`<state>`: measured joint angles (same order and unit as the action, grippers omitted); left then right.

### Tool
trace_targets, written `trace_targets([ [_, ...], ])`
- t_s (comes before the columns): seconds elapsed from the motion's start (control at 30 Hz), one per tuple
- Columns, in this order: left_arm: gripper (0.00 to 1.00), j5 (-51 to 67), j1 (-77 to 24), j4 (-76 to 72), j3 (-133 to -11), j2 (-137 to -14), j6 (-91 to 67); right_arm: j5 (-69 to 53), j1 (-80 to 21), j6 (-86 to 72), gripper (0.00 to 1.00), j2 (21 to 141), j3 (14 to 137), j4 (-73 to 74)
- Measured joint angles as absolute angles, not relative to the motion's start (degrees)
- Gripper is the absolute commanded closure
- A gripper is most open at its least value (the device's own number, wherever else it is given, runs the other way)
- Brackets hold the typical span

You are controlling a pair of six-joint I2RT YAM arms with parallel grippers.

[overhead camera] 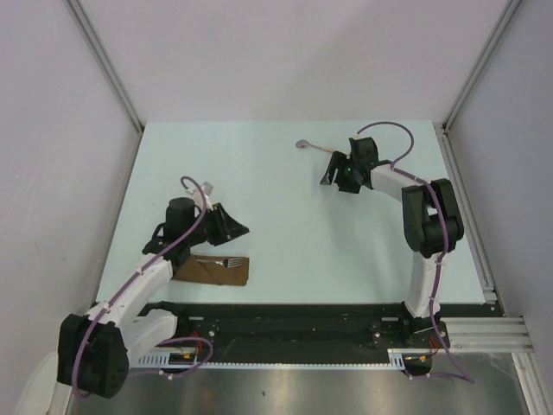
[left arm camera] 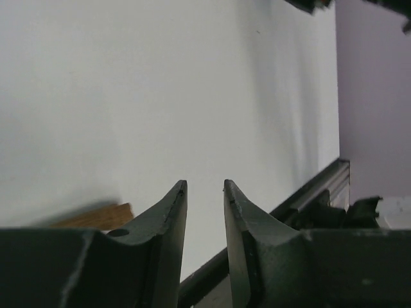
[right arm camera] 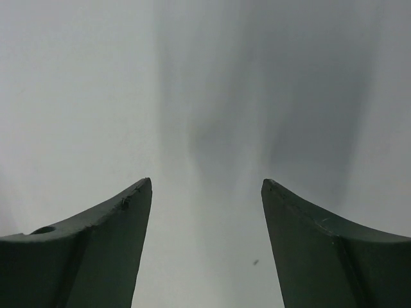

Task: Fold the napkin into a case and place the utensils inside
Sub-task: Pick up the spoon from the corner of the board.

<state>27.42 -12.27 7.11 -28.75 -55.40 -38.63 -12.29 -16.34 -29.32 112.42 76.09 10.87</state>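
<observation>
With both claws released and empty, the right claw (right arm camera: pixel 207 183) should pinch the nearby spoon (overhead camera: pixel 313 146) low by its thin handle, then carry it to the case (overhead camera: pixel 203 270) near the left claw (left arm camera: pixel 205 183), where 1 fork (overhead camera: pixel 230 261) lies.

Bright, even light, soft faint shadows, wrist views hazy, overhead view sharp

Top camera high above the table (overhead camera: pixel 285 190), behind its near edge, looking down on all of it; left wrist camera low, skimming across the table; right wrist camera close, facing the table; table surface common to all.
</observation>
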Motion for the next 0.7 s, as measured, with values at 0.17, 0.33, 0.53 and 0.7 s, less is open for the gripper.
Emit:
trace_targets([
  [0.17, 0.63, 29.21, -20.58, 1.34, -30.26, -56.97, -38.35, -9.72, -14.09, -18.92, 0.27, 121.67, 87.37, 13.87],
  [0.33, 0.61, 30.61, -25.19, -3.84, -30.26, -60.62, -38.57, -6.42, -13.98, -5.80, 0.26, 128.62, 101.65, 18.24],
  [0.53, 0.59, 32.12, -26.61, -6.98, -30.24, -63.88, -39.03, -4.93, -12.40, 6.07, 0.21, 141.67, 125.10, 25.39],
  [0.7, 0.60, 32.64, -26.61, -8.10, -30.24, -63.86, -38.92, -6.61, -10.83, 13.67, 0.16, 149.01, 133.73, 30.30],
])
